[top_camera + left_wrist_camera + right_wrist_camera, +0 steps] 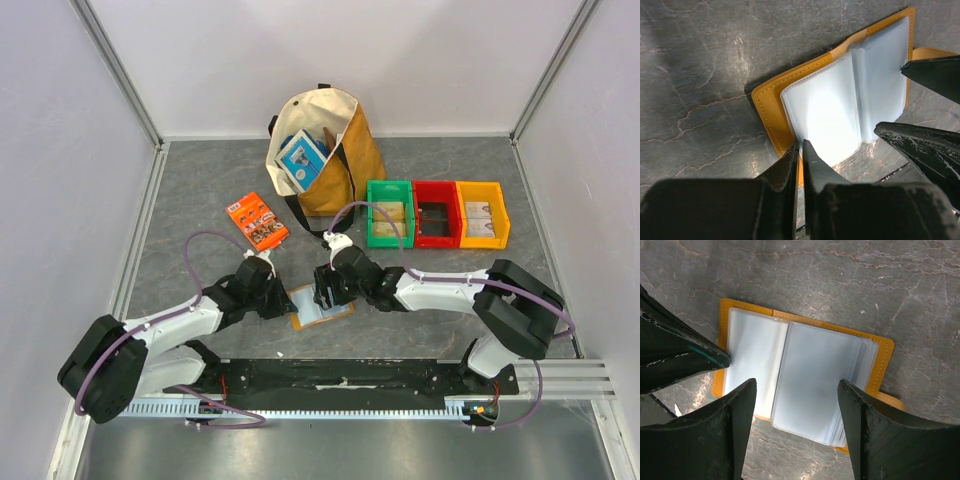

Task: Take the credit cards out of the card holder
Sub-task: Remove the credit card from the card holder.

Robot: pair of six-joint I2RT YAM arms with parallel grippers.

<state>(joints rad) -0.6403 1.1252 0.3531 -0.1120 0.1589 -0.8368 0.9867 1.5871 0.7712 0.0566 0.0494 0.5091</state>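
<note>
Card holder (322,305) lies open on the tabletop (200,190) near its front edge, long axis running from the left gripper (801,146) to the right gripper (797,385). Left jaws seem clamped on its orange border. Right jaws stand apart directly above, straddling the pale pockets (815,375). Credit cards are not discernible.

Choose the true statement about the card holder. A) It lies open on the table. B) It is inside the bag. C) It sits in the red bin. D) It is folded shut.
A: the card holder lies spread open on the table, its pale sleeves facing up.
</note>
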